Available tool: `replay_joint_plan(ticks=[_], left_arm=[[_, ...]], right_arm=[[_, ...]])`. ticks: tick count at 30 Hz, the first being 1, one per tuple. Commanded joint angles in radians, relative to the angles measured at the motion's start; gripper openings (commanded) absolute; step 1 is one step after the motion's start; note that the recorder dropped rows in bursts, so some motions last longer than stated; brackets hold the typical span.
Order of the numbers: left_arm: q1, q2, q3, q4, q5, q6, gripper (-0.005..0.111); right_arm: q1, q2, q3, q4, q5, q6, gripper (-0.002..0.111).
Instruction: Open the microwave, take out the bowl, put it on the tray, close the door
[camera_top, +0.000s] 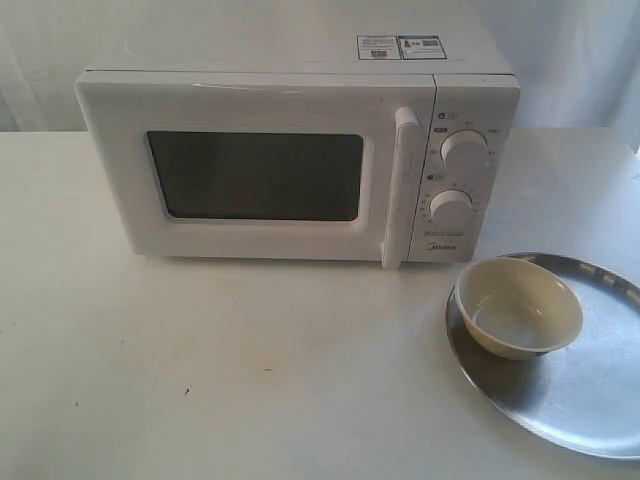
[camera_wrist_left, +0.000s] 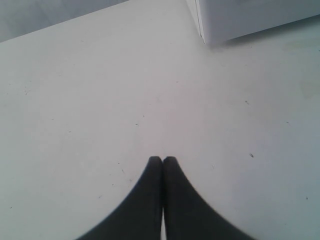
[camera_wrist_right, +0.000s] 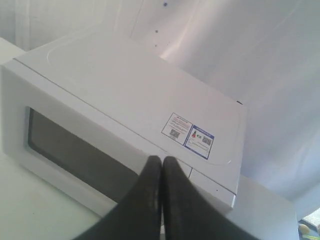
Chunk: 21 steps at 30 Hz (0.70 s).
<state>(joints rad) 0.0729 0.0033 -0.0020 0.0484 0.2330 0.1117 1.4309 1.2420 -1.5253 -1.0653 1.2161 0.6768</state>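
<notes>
One bowl (camera_top: 518, 305) on tray (camera_top: 590, 400); right gripper (camera_wrist_right: 161, 162) facing microwave (camera_wrist_right: 125, 85).

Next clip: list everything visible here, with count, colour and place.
microwave: one, white, back of table
door: one, white with dark window, shut
knobs: two, white, panel right of door
stickers: two, mostly white, microwave top
tray: one, silver, right front of table
bowl: one, cream, on tray's left part
table: one, white, under everything
left claw: one, black, shut, over table
right claw: one, black, shut, facing microwave's top edge
</notes>
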Motion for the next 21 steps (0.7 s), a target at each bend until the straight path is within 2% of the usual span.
replay_joint_plan(ticks=[1,8,11,13,15,16,17,18,19,21], left_arm=[[-0.004,-0.003,0.002,-0.004,0.0,-0.003,0.0],[-0.004,-0.003,0.002,-0.004,0.0,-0.003,0.0],[-0.004,-0.003,0.002,-0.004,0.0,-0.003,0.0],[-0.004,-0.003,0.002,-0.004,0.0,-0.003,0.0],[-0.004,-0.003,0.002,-0.004,0.0,-0.003,0.0],[-0.004,-0.003,0.002,-0.004,0.0,-0.003,0.0],[-0.004,-0.003,0.002,-0.004,0.0,-0.003,0.0],[-0.004,-0.003,0.002,-0.004,0.0,-0.003,0.0],[-0.004,-0.003,0.002,-0.004,0.0,-0.003,0.0],[-0.004,-0.003,0.002,-0.004,0.0,-0.003,0.0]], right_arm=[[0.004,-0.055,0.003,0.002,0.005,0.007,0.0],[0.0,-0.12,0.014,0.036,0.005,0.007,0.0],[-0.047,-0.174,0.067,0.276,0.005,0.007,0.0],[-0.126,-0.219,0.137,0.501,0.005,0.007,0.0],[-0.215,-0.266,0.221,0.643,-0.035,0.007,0.0],[-0.267,-0.295,0.278,0.701,-0.123,0.007,0.0],[-0.376,-0.354,0.406,0.782,-0.315,0.007,0.0],[-0.43,-0.39,0.477,0.825,-0.429,0.007,0.0],[-0.528,-0.46,0.608,0.897,-0.625,0.007,0.0],[-0.628,-0.548,0.755,0.984,-0.801,0.007,0.0]])
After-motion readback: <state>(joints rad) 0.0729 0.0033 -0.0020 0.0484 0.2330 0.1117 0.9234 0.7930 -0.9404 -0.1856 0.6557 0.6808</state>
